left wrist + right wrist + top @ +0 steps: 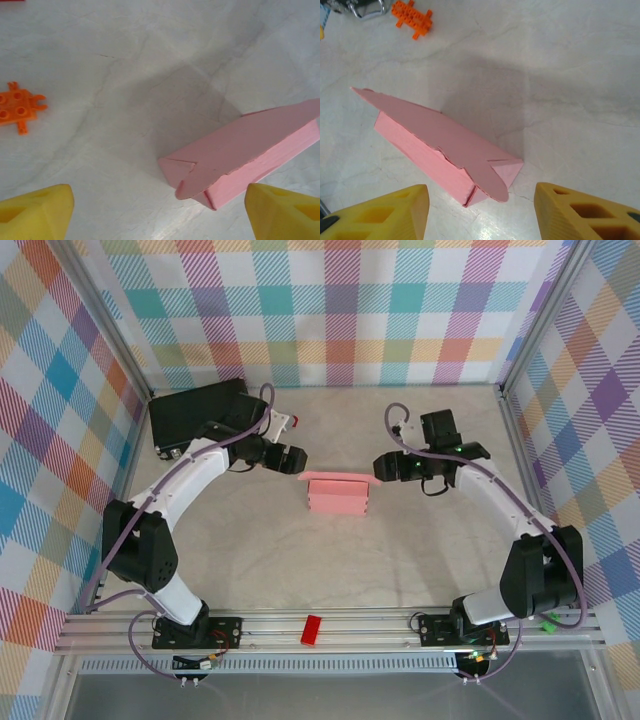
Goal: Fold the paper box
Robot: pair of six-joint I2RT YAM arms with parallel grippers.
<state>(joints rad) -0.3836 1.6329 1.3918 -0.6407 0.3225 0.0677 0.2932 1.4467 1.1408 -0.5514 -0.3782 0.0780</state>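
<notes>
Mid-tabletop (250, 560) for the pink paper box (337, 502), lid flap (440, 130) tilted up, not yet tucked. Flanked at either end by left tool (290, 458) and right tool (385, 468), both spread wide, gripping nothing, likely poised to press that lid shut.

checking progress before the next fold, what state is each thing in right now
paper box: sides up, lid flap ajar, end tabs untucked
left gripper: open, empty, by the box's left end
right gripper: open, empty, by its right end
black case: lying flat, far left
red block: lying on the near rail
</notes>
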